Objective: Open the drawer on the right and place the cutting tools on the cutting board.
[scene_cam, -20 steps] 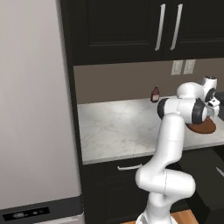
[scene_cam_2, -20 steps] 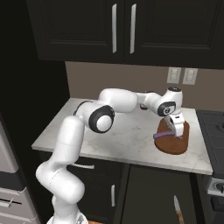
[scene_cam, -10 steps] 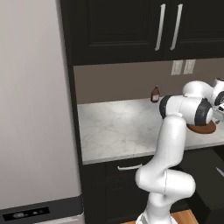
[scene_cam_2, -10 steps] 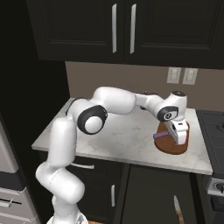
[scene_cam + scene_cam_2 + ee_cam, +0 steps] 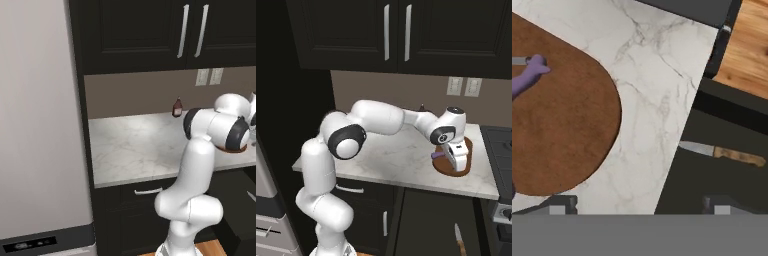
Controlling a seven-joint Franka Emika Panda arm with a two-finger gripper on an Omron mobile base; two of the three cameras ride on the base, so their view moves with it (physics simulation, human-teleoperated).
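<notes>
White marble surface (image 5: 406,160) runs under black upper cabinets with long vertical silver handles (image 5: 396,32). Flat reddish-brown wooden cutting board with a rounded oval outline (image 5: 462,169) lies on the surface toward its right end, close to the front edge; in the hand view the board (image 5: 557,130) takes the left half, its curved edge ending short of the surface's edge. Slender purple cutting tool (image 5: 437,155) rests on the board at the board's 9 o'clock in the right base view, partly behind the white hand; in the hand view a purple piece (image 5: 527,76) lies on the board at 10 o'clock of the picture, with a short grey bit touching its tip. White arm reaches across the surface, and its pincer (image 5: 460,162) hangs over the board, pointing down. Pincer (image 5: 637,204) stands wide, dark fingertips (image 5: 562,202) well apart at the bottom of the hand view, nothing between them; one tip sits over the board's edge, the other over the dark opening. Shallow black drawer (image 5: 712,175) is pulled out below the surface's edge, at 4 o'clock of the hand view, and a knife with a silver blade and light wooden handle (image 5: 722,152) lies inside it. Same knife (image 5: 457,238) shows low in the right base view, at 5 o'clock. Small dark red bottle (image 5: 177,107) stands upright by the back wall, well apart from the board.
</notes>
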